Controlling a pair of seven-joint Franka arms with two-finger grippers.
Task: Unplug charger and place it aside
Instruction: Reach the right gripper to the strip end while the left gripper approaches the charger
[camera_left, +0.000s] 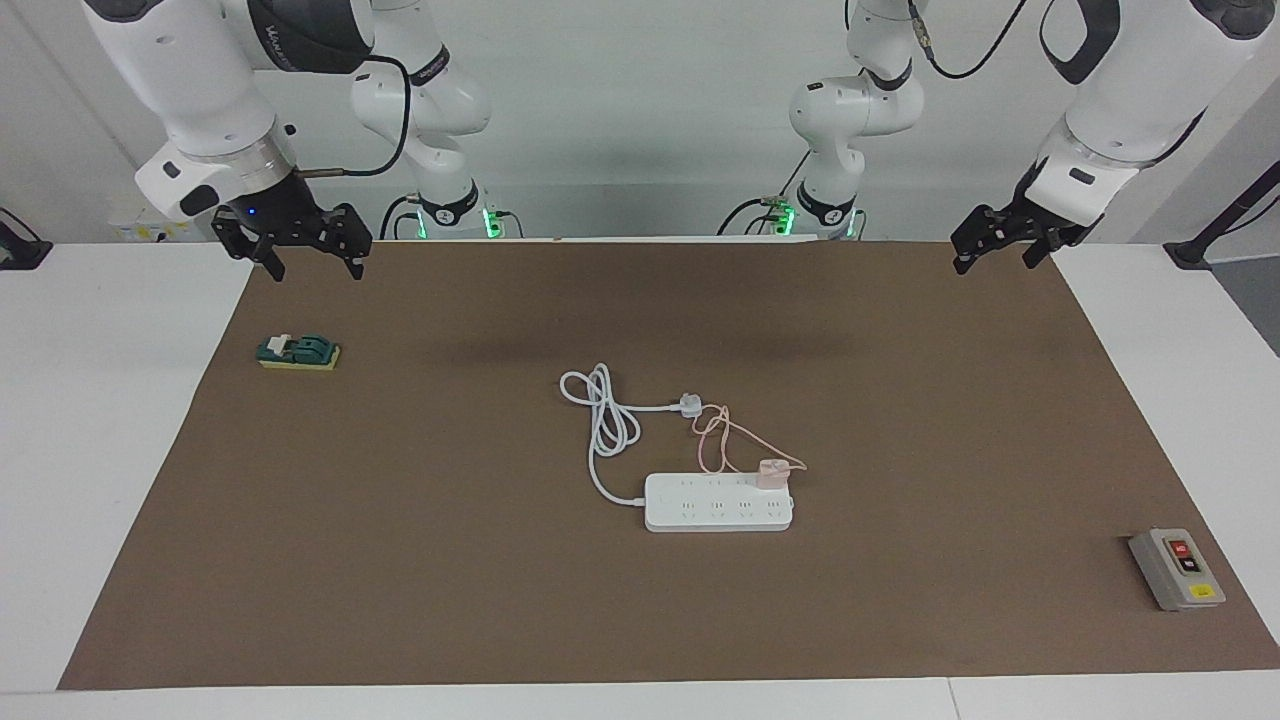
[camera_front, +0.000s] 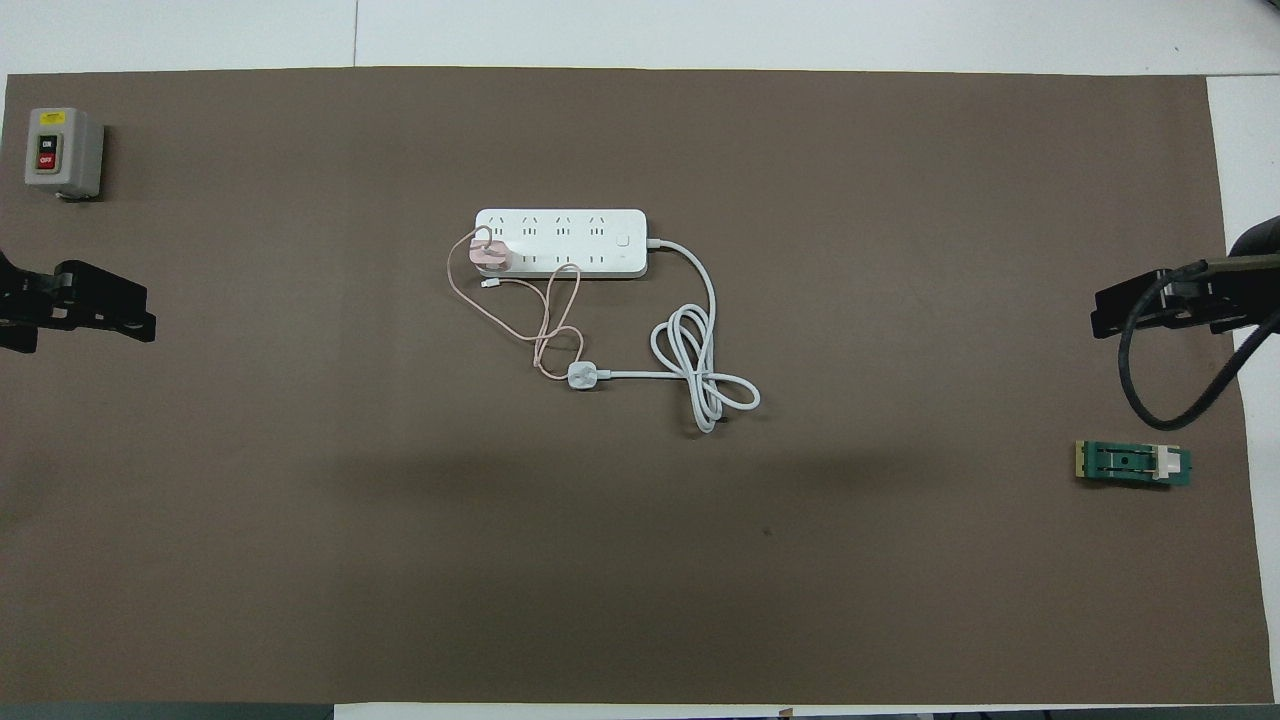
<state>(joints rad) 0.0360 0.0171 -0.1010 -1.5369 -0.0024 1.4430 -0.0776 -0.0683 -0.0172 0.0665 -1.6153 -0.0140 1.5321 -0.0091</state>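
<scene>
White glossy arm casings, black joint bands, black end effectors, black cables, green base lights

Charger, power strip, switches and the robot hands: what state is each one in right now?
charger: plugged into the power strip, cable looped
power strip: lying flat, own plug loose on the mat
left end effector: open, waiting
right end effector: open, waiting
grey switch box: setting unclear
green knife switch: position unclear

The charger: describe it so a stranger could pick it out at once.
Find the white power strip in the middle of the brown mat. The charger is plugged into the strip's end toward the left arm. It is a small pale pink cube with a thin looping pink cable, unlike the strip's thick white cord.
</scene>
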